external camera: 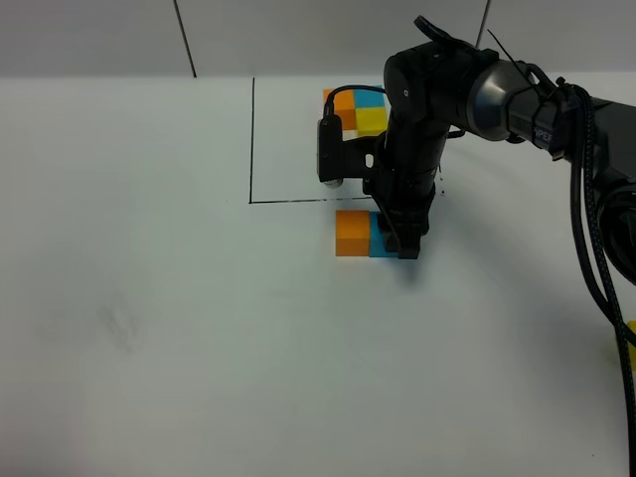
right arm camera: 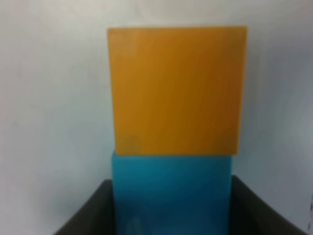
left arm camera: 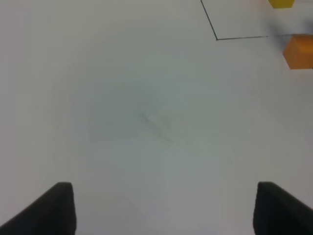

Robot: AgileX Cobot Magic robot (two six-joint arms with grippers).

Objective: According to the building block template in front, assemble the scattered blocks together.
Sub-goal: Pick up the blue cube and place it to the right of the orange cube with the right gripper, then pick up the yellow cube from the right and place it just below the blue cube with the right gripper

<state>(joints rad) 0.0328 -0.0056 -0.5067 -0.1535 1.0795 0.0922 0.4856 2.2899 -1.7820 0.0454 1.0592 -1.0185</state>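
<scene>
Your right pincer [external camera: 399, 240] stood pointing down at the bench [external camera: 149, 328], just outside the near line of the black outline [external camera: 250, 139], and it was closed on the blue block [external camera: 381, 238]. In its wrist view a dark finger [right arm camera: 88, 218] lay against each side of that block, with no gap showing on either side.

The blue block sat flat on the bench. The orange block [external camera: 352, 233] sat flush against it, face to face, on the side toward the outline's near-left corner. Together the two made a straight pair running along the outline's near line, just outside it and not crossing it. No finger touched the orange block.

The template [external camera: 358, 109] lay inside the outline, toward its far end. Its orange and blue cubes sat side by side, and its yellow cube sat against the blue one on the side facing the outline's near line. Your right arm covered part of it.

Your left pincer [left arm camera: 164, 208] was wide open and held nothing. Only bare bench showed between its two fingers [left arm camera: 56, 208]. It hung well apart from the outline. The outline's near-left corner showed far ahead in the left wrist view, with the orange block just outside it.
</scene>
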